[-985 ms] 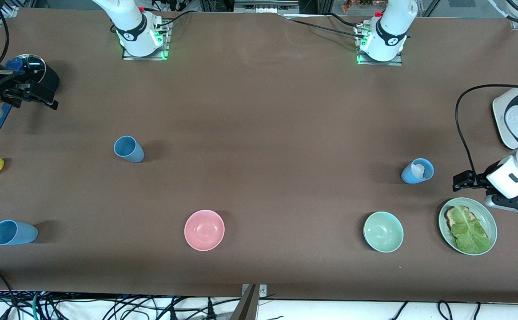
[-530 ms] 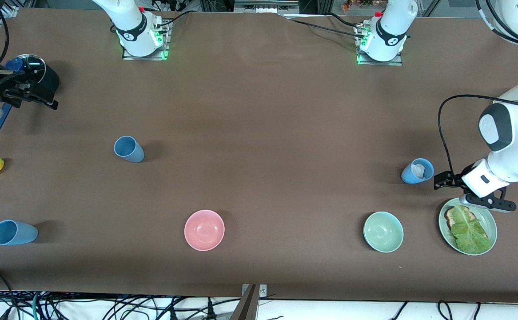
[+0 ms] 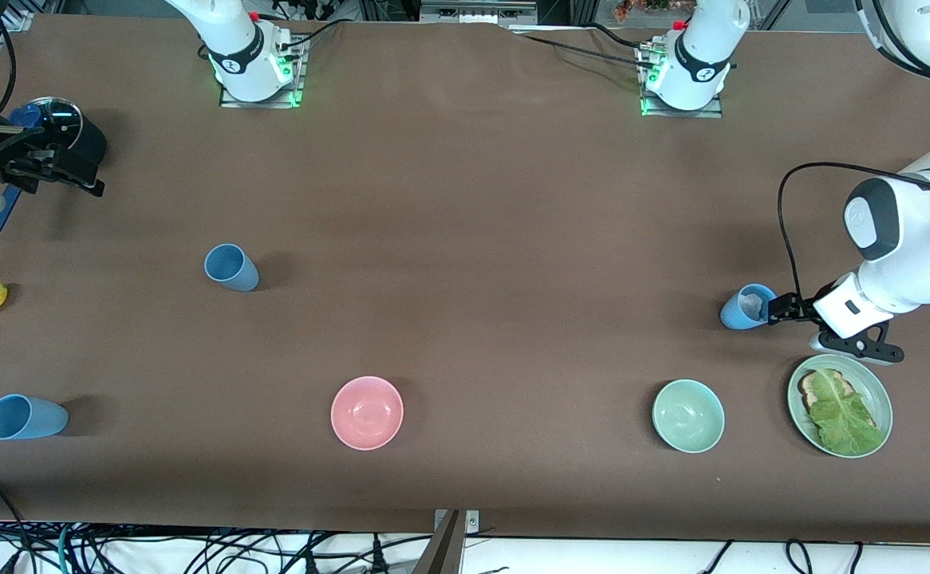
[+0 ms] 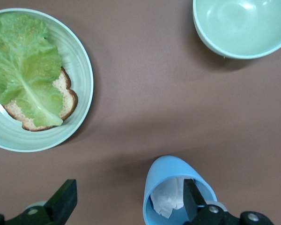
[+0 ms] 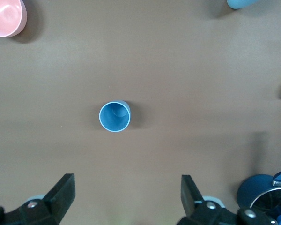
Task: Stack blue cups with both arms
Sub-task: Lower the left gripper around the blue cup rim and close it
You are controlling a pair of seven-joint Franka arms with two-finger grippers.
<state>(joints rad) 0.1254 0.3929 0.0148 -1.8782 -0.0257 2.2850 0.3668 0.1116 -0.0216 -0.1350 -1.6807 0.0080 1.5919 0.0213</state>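
Blue cup (image 3: 746, 308) with white wad inside now has left claw (image 3: 776, 309) coming down to it, spread, no finger inside rim yet; right claw (image 5: 126, 197) waits spread.

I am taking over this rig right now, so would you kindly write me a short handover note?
Left gripper: open, coming down to the blue cup holding a white wad, no finger inside the mouth, nothing gripped yet.
Right gripper: open, up in the air over the table at the right arm's end, beside the dark-blue saucepan; it holds nothing.
Second blue cup stands upright. Third blue cup is nearer the front camera, toward the right arm's end.
Done: no cup stacked.
Left: grasp the cups and nest all three.
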